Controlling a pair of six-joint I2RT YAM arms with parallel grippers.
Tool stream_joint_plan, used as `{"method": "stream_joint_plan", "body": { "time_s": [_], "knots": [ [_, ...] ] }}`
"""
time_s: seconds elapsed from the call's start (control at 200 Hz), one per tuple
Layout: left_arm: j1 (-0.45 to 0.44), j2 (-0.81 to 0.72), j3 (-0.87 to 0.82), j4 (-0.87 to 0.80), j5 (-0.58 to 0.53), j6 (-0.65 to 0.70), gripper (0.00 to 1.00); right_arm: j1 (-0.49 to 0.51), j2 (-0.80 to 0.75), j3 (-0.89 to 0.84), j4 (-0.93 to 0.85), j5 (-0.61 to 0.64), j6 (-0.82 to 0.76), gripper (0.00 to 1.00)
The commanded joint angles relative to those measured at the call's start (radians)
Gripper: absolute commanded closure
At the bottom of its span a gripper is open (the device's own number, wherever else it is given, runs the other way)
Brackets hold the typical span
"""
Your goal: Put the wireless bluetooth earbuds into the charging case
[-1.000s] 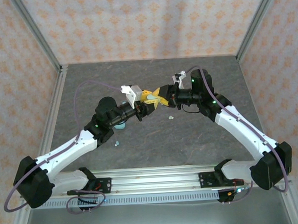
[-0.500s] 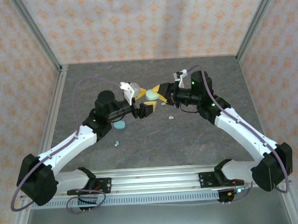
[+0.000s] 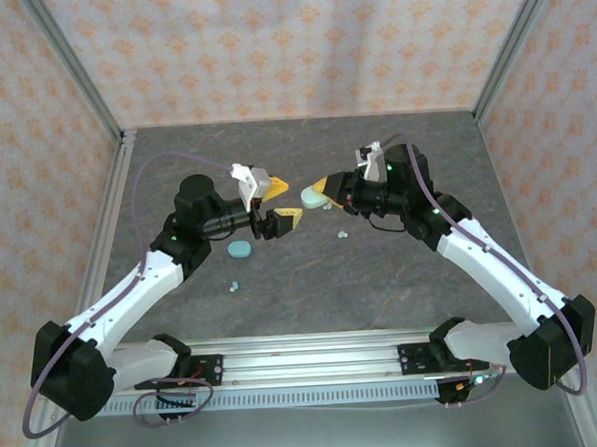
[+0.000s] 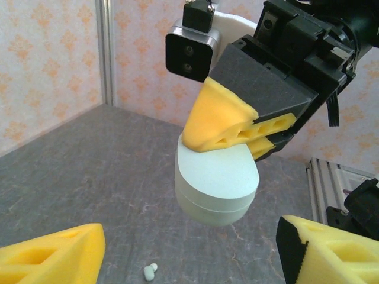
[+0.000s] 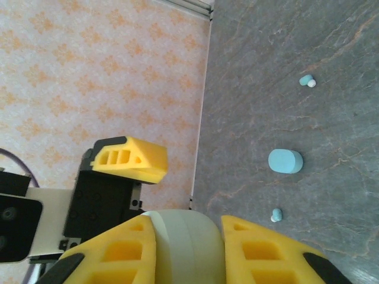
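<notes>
Aloft, the right pincer (image 5: 186, 236) pinches the hard, probably slick mint charging case (image 4: 216, 183) across its sides; left pincer (image 3: 282, 202) spread; tiny, light earbud (image 4: 149, 271) below.

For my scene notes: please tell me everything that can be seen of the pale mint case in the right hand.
The pale mint case is a smooth oval pebble of matte-looking plastic, with a flat face and a thin seam around its side; it looks closed. It hangs in the air above the grey table, clamped between the yellow fingers of the right hand, its rounded end sticking out past them. Nothing else touches it; the open left hand is apart from it.
</notes>
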Motion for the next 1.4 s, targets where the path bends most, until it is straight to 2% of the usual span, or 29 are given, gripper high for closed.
{"method": "stream_joint_plan", "body": {
  "time_s": [0.0,0.16,0.52,0.66,0.916,1.396],
  "knots": [
    [-0.005,0.020,-0.006,0.121,0.049,-0.041,0.28,0.004,-0.018,-0.036,0.106,-0.031,0.058,1.00],
    [-0.017,0.034,0.006,0.101,0.048,-0.021,0.32,0.004,-0.014,-0.053,0.138,-0.041,0.093,1.00],
    [-0.068,0.074,0.013,0.124,-0.004,-0.009,0.32,0.004,-0.014,-0.058,0.156,-0.039,0.121,1.00],
    [-0.074,0.087,0.009,0.164,-0.008,-0.029,0.38,0.004,-0.017,-0.065,0.150,-0.040,0.123,1.00],
    [-0.082,0.091,-0.001,0.194,-0.020,-0.047,0.43,0.004,-0.025,-0.075,0.152,-0.039,0.130,1.00],
    [-0.096,0.120,0.006,0.185,-0.033,-0.036,0.39,0.004,-0.029,-0.073,0.162,-0.044,0.144,1.00]
  ]
}}
